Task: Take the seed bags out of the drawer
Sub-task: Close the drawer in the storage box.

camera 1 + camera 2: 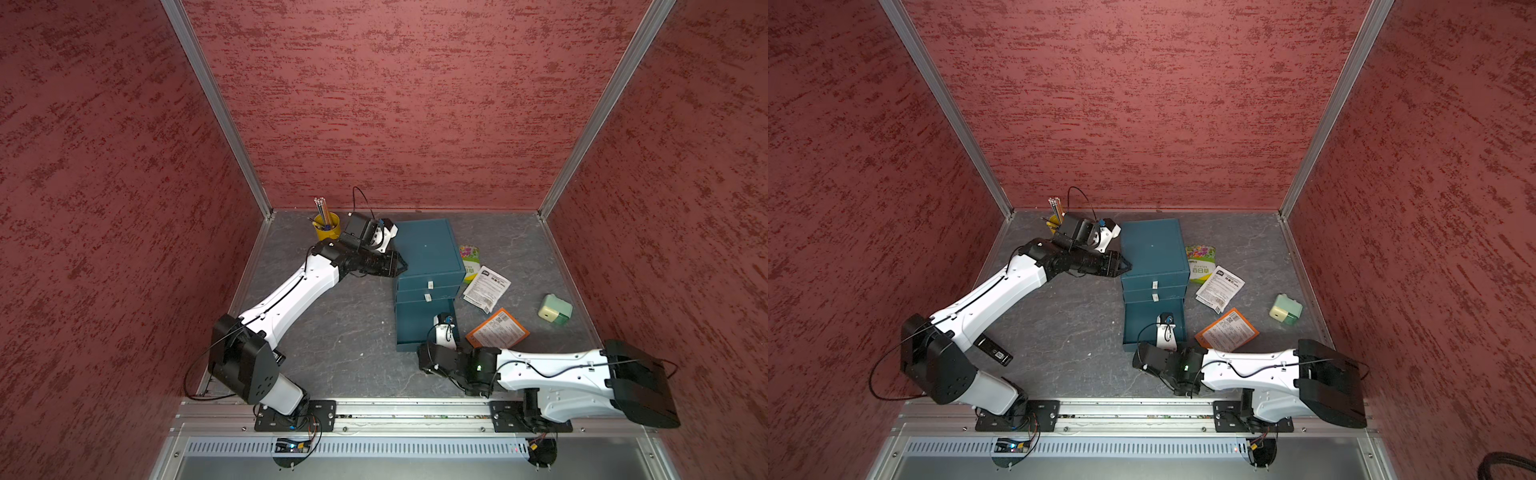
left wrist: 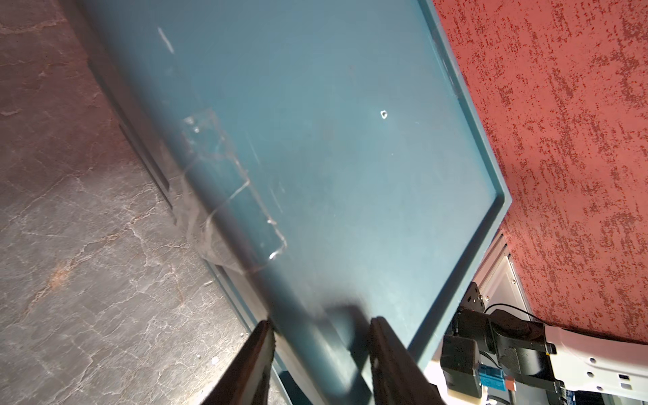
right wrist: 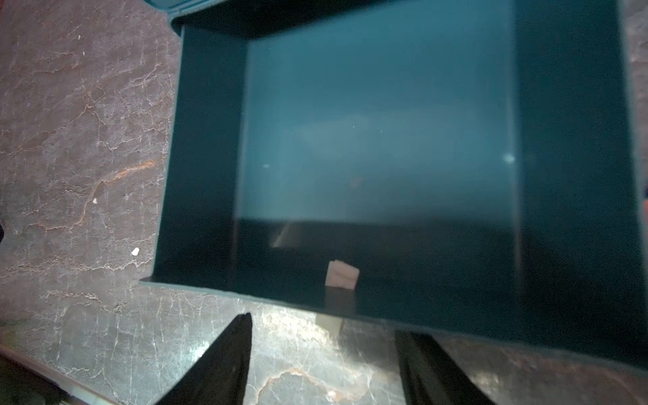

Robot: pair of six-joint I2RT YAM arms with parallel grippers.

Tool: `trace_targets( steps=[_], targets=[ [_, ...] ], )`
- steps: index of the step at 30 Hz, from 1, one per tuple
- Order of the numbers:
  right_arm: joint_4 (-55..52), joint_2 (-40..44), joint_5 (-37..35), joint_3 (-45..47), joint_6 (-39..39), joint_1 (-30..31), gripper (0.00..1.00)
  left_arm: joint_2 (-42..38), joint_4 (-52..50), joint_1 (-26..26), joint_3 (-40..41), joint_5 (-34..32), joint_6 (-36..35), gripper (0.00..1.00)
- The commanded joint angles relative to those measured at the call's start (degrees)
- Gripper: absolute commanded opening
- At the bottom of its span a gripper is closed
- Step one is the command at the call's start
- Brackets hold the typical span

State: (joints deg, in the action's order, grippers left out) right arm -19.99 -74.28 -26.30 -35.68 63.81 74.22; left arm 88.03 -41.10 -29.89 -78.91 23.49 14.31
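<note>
A teal drawer cabinet (image 1: 428, 245) (image 2: 333, 140) stands mid-table with its lowest drawer (image 1: 415, 324) (image 1: 1142, 324) pulled out. In the right wrist view the drawer (image 3: 368, 140) holds nothing. Three seed bags lie on the table to the cabinet's right: a green flower-print one (image 1: 469, 257) (image 1: 1200, 257), a white one with black text (image 1: 486, 289) (image 1: 1220, 289), and an orange-edged one (image 1: 496, 330) (image 1: 1227, 330). My left gripper (image 1: 401, 266) (image 2: 322, 322) stands open at the cabinet's top left edge. My right gripper (image 1: 432, 357) (image 3: 324, 326) hangs open just in front of the drawer's front, holding nothing.
A yellow cup of pencils (image 1: 327, 226) stands at the back left behind my left wrist. A pale green boxy block (image 1: 555, 309) sits near the right wall. Red textured walls close in three sides. A small black object (image 1: 994, 353) lies under my left arm.
</note>
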Motion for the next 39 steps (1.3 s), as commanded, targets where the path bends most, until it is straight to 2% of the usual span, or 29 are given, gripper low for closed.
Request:
trace_targets(
  steps=[1,8,19,39],
  targets=[
    [3.70,-0.06,-5.50,0.52,-1.58,0.44,0.69,4.72,-12.19,-0.83,3.49,-4.32,-3.63,0.46],
    [5.92,1.19,-8.40,1.72,-3.79,-2.08,0.70,4.53,-12.95,-0.70,3.71,-4.32,-4.12,0.46],
    [14.02,0.30,-3.53,2.20,-15.12,-11.92,0.71,4.18,-13.63,-0.56,4.31,-4.13,-4.81,0.46],
    [30.79,-12.83,1.68,-0.71,-26.97,-20.92,0.72,4.22,-14.42,-0.26,4.56,-3.69,-5.21,0.46]
  ],
)
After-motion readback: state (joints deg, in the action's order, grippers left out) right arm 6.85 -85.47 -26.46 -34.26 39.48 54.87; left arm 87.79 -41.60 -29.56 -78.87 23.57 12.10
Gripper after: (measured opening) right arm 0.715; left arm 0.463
